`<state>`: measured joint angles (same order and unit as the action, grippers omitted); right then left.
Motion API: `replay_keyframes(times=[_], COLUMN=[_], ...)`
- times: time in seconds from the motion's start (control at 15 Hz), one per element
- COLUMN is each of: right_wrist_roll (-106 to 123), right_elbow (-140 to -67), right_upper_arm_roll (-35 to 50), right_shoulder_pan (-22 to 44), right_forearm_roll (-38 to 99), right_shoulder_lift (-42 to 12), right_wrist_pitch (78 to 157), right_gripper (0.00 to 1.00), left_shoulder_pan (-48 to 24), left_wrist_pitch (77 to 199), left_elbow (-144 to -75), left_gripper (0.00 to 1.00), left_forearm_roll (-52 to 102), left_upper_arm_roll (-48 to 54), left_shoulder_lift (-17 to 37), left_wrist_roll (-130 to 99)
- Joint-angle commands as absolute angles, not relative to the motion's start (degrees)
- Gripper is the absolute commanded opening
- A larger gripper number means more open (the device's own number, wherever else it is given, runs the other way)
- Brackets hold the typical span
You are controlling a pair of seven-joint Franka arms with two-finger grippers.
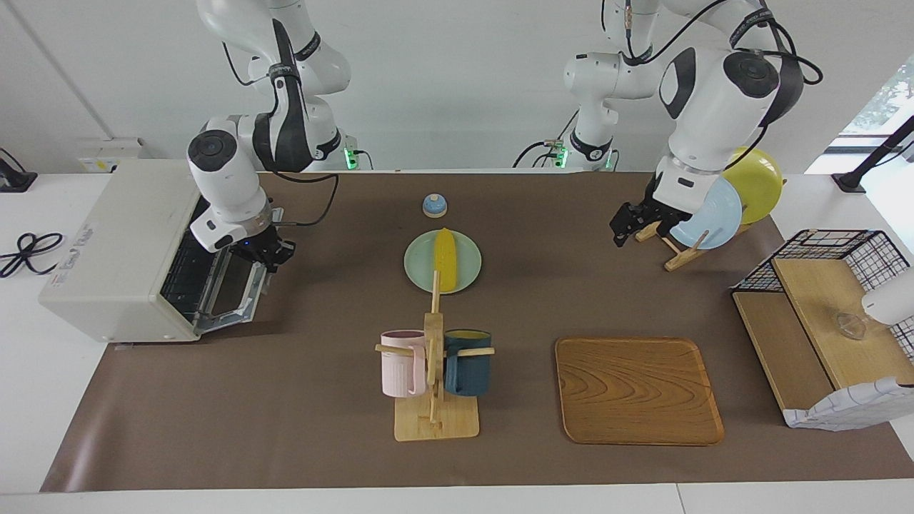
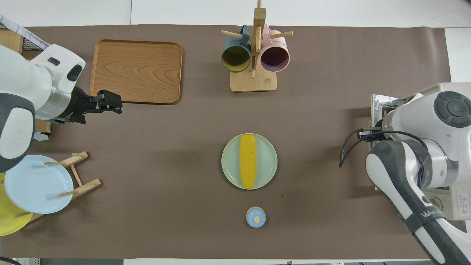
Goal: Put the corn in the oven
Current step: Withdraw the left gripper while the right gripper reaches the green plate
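The yellow corn (image 1: 445, 258) lies on a pale green plate (image 1: 468, 271) in the middle of the table; it also shows in the overhead view (image 2: 248, 161). The off-white oven (image 1: 114, 250) stands at the right arm's end of the table, with its door (image 1: 232, 289) tilted partly open and the wire rack showing inside. My right gripper (image 1: 268, 253) is at the door's top edge, by the handle. My left gripper (image 1: 623, 227) is open and empty, raised over the mat beside the plate rack (image 1: 682, 250); it also shows in the overhead view (image 2: 110, 100).
A small blue bell (image 1: 434, 205) sits nearer to the robots than the plate. A wooden mug tree (image 1: 435, 421) with a pink and a dark blue mug stands farther out. A wooden tray (image 1: 638, 389) and a wire shelf (image 1: 821, 314) lie toward the left arm's end.
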<state>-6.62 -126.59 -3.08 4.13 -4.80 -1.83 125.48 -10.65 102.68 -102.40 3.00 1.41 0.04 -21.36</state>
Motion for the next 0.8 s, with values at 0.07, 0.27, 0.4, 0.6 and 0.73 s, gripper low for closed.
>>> replay_keyframes(times=[0.07,0.27,0.4,0.6,0.73], right_wrist_roll=[-6.9,-7.3,-7.6,-7.6,-8.3], right_elbow=[-126.4,-126.4,-126.3,-126.4,-126.4], right_upper_arm_roll=[-5.1,-5.1,-5.0,-4.4,-2.3], right_shoulder_pan=[1.7,2.0,2.1,2.1,2.1], right_forearm_roll=[-8.1,-5.7,-4.8,-4.7,-4.5], right_shoulder_lift=[-7.4,-9.2,-9.5,-9.4,-9.4], right_wrist_pitch=[131.9,132.8,133.1,132.9,132.7], right_gripper=[0.00,0.00,0.00,0.00,0.00], left_shoulder_pan=[-9.8,-9.8,-10.5,-10.2,-9.8], left_wrist_pitch=[95.7,88.9,85.8,84.9,82.5], left_elbow=[-102.7,-102.7,-102.7,-97.9,-91.9], left_gripper=[1.00,1.00,1.00,1.00,1.00], left_forearm_roll=[1.0,1.0,1.0,1.1,1.5], left_upper_arm_roll=[2.0,2.2,1.9,2.0,2.3], left_shoulder_lift=[-3.3,-3.6,-3.3,-1.1,1.6], left_wrist_roll=[-16.7,-14.5,-13.6,-13.5,-13.6])
